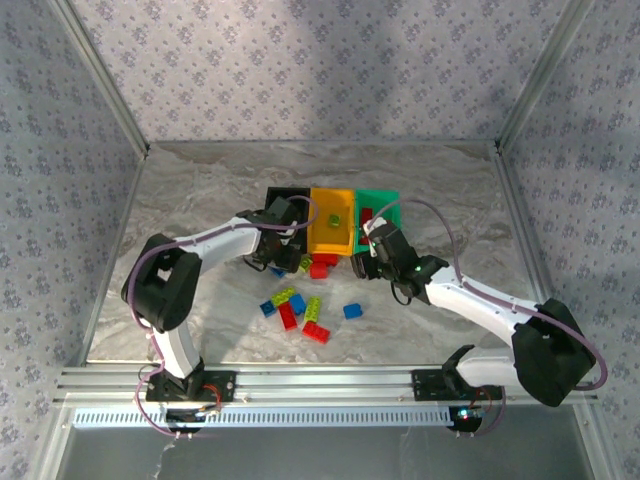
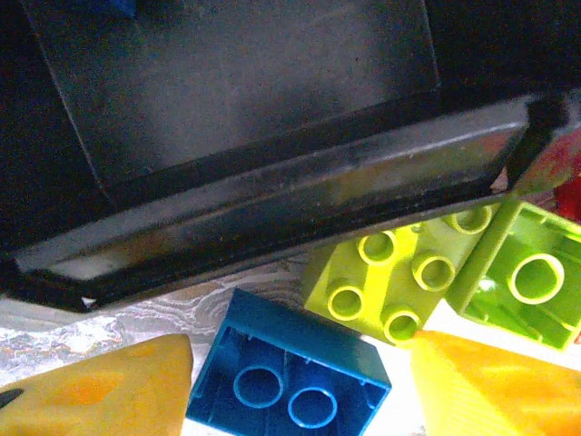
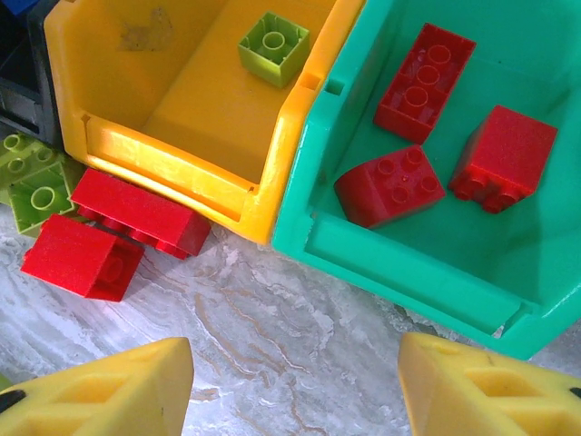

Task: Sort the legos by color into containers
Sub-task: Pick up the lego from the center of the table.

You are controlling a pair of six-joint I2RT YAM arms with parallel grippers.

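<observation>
Three containers stand side by side: a black bin [image 1: 283, 199], an orange-yellow bin [image 1: 332, 224] holding one lime lego [image 3: 273, 45], and a green bin [image 1: 380, 205] holding three red legos [image 3: 390, 185]. My left gripper [image 2: 301, 350] is open at the black bin's front wall [image 2: 272, 195], with an upside-down blue lego [image 2: 290, 363] lying on the table between its fingers. Two lime legos [image 2: 399, 272] lie just right of it. My right gripper [image 3: 292, 350] is open over bare table in front of the green bin [image 3: 399, 263].
Two red legos [image 3: 136, 213] lie against the front of the orange-yellow bin [image 3: 172, 163]. Several red, blue and lime legos [image 1: 300, 312] are scattered on the marble table [image 1: 200, 180] between the arms. Metal frame posts and patterned walls ring the table.
</observation>
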